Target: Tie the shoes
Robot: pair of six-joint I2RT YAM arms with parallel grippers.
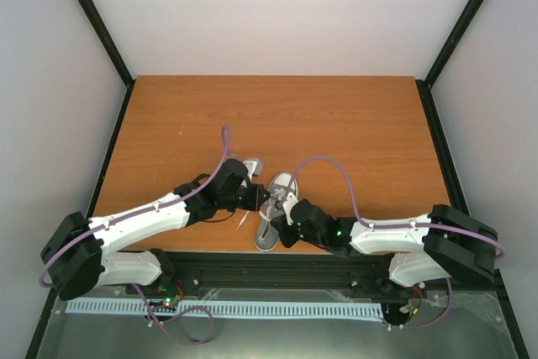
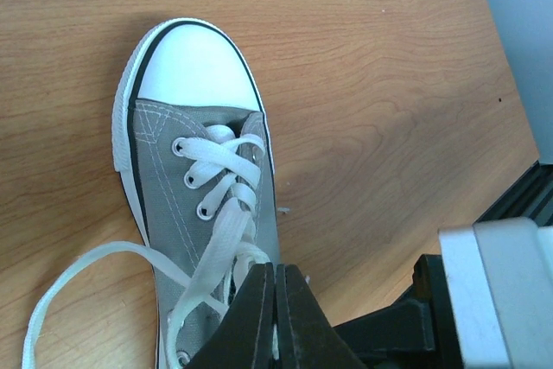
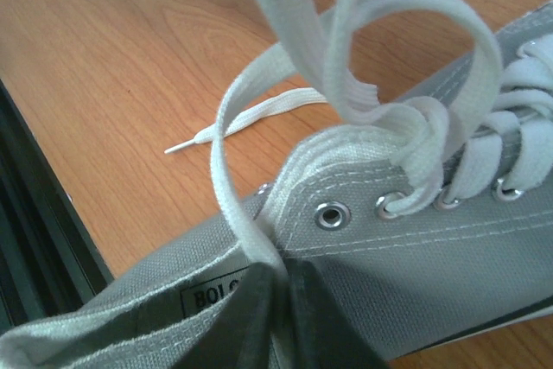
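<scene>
A small grey canvas sneaker (image 1: 270, 234) with a white toe cap lies near the table's front edge, between both arms. In the left wrist view the sneaker (image 2: 164, 179) points away, with white laces (image 2: 218, 213) crossing its eyelets. My left gripper (image 2: 277, 281) is shut, with a strip of lace pinched between its jaws above the tongue. In the right wrist view my right gripper (image 3: 283, 289) is shut on a lace strand (image 3: 226, 181) at the sneaker's collar (image 3: 432, 239). A lace loop (image 3: 415, 15) arches above the top eyelets. Both grippers meet over the sneaker (image 1: 273, 204).
The wooden table (image 1: 336, 124) stretches away behind the sneaker. A black rail (image 1: 277, 262) runs along the front edge, close to the heel. A loose lace end (image 3: 186, 143) lies on the wood. Purple cables (image 1: 336, 170) arc over both arms. The right arm's body (image 2: 501, 291) is close by.
</scene>
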